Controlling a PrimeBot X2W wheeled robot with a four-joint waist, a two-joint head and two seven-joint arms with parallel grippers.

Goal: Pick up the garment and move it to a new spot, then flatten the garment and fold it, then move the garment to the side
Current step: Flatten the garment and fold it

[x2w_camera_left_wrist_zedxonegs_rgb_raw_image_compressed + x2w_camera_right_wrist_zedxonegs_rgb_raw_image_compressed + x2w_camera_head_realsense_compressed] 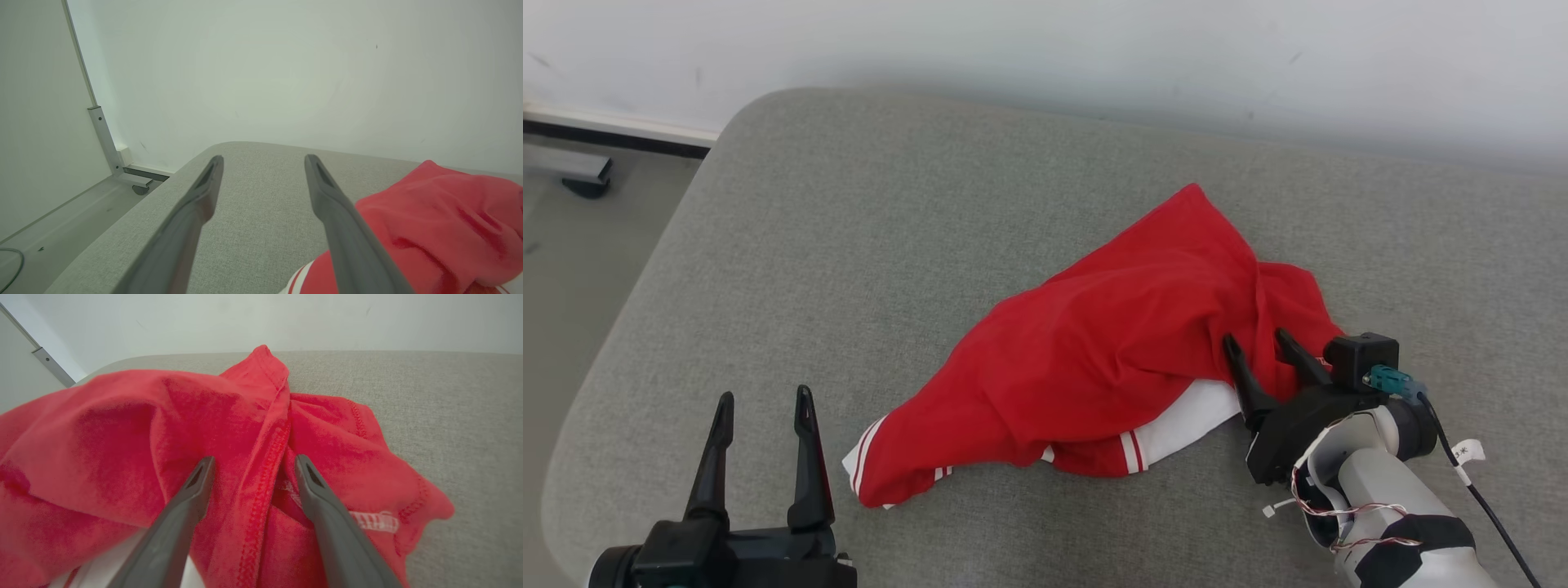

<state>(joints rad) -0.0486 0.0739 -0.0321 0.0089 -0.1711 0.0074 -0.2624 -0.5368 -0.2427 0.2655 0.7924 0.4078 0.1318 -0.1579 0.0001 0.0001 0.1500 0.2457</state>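
Spreads right claw [1255,336] wide over a seam of crumpled red garment [1094,343]; holds left claw [765,394] open, empty, near its striped hem.

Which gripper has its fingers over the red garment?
The right gripper: open, it straddles a seam of the garment. The left gripper is over bare cushion.

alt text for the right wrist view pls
The open right claw points into a crumpled red garment, its two dark fingers on either side of a stitched seam. The garment lies on a grey fabric surface, with a pale wall behind.
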